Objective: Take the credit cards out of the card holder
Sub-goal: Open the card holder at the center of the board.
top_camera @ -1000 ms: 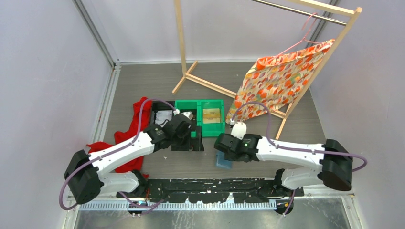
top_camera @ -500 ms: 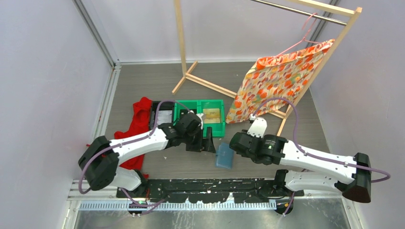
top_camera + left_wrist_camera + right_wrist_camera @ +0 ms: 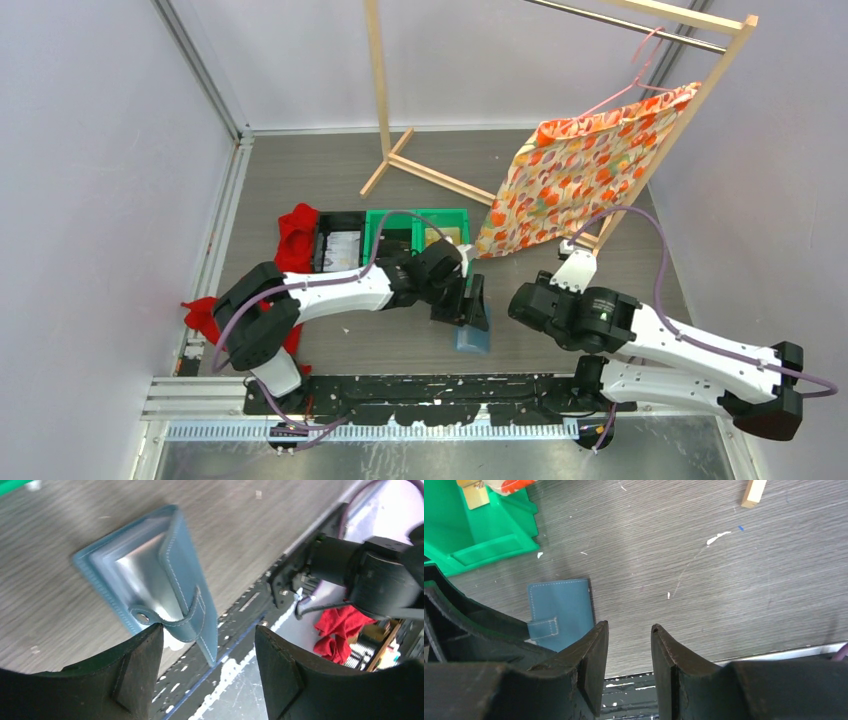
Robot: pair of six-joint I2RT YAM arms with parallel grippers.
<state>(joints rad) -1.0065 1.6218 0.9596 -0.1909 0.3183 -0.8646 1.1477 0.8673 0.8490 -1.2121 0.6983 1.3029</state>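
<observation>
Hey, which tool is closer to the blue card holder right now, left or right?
Left. The left tool hangs directly over the card holder; the right tool is off to its right, not touching it.

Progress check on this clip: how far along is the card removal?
Done: nothing yet; no card plainly lies loose on the table. In hand: the left gripper hangs open over the card holder, which lies on the table with its cover ajar and a greyish surface showing inside, possibly a card. The right gripper is open, empty, off to the side. Left: open the holder fully and pull out every card.
</observation>
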